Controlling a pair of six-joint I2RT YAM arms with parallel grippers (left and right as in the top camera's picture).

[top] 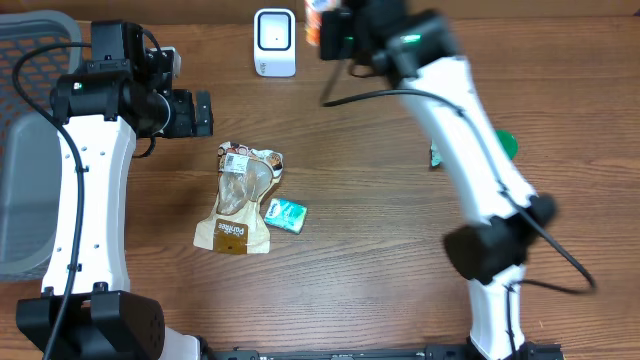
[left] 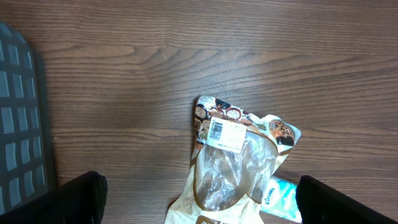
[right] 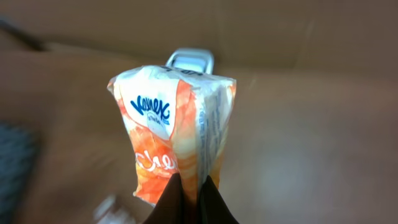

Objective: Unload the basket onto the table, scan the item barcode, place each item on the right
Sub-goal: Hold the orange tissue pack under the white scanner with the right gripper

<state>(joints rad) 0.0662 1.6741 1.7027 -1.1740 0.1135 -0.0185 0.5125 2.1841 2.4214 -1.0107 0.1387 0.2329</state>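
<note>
The right tool is closed tight on the lower end of 1 orange Kleenex tissue pack and holds it upright in the air at the far edge of the worktop, just to the right of the white barcode scanner. In the right wrist view the scanner's top shows just behind the pack's upper end. That view is blurred, so whether a barcode faces the scanner cannot be told. The left tool has its 2 fingers spread wide with nothing between them. It hangs over the far-left part of the worktop, near the grey mesh basket at the left edge. A snack pouch with a clear window lies flat toward the middle of the worktop, left of centre. A white barcode label sits near its far end, facing up. A teal tissue pack lies against the pouch's right side. Toward the right edge, a green item is partly hidden by the right arm.
</note>
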